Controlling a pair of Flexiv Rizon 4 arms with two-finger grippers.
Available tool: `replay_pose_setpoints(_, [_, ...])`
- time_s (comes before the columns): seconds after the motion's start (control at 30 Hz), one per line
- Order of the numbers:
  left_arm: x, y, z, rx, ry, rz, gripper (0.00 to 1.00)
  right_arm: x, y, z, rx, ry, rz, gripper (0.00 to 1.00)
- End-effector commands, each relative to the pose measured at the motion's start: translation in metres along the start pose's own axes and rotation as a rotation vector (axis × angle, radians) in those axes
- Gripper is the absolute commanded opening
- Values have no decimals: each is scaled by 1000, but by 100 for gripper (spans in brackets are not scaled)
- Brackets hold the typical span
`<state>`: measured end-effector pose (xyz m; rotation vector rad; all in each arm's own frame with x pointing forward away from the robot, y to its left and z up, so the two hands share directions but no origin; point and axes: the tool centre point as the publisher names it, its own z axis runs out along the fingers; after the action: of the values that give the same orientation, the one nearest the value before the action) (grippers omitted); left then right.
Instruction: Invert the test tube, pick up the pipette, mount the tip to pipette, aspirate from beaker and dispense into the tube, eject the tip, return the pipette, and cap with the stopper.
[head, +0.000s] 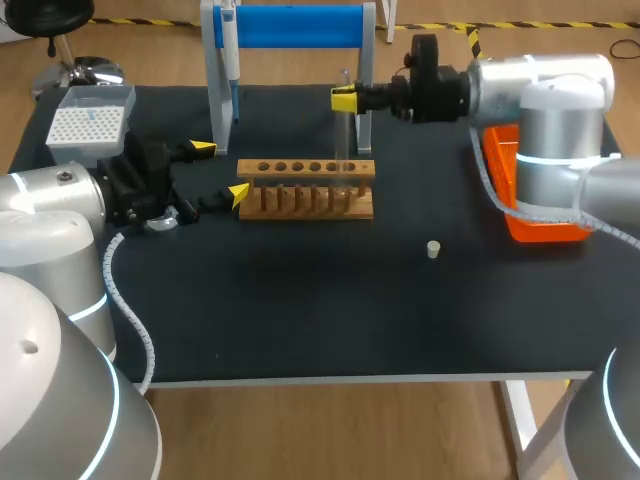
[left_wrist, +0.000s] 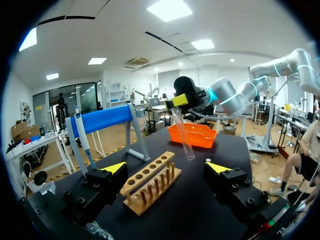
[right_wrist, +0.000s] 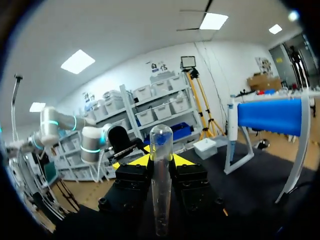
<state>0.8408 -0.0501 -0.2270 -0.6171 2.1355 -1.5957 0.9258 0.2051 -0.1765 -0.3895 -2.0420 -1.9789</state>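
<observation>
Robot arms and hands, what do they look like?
The left arm and right arm are rounded silver-white segments with pale-blue glowing joint rings and white spiral cable conduit. The left hand and right hand are blocky black with bright yellow fingertips.

Clear gloss, bare wood, matt black
The test tube (right_wrist: 161, 185) in my right claw (right_wrist: 161, 159) is clear and glossy; rack (head: 305, 188) bare wood; table (head: 320, 310) matt black; bin (head: 535, 228) shiny orange plastic
</observation>
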Motion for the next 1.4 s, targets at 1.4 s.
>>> replay_pose_setpoints(1.4, [1, 1, 0, 1, -4, 1, 100, 15, -37, -3, 57, 87, 1115, 0])
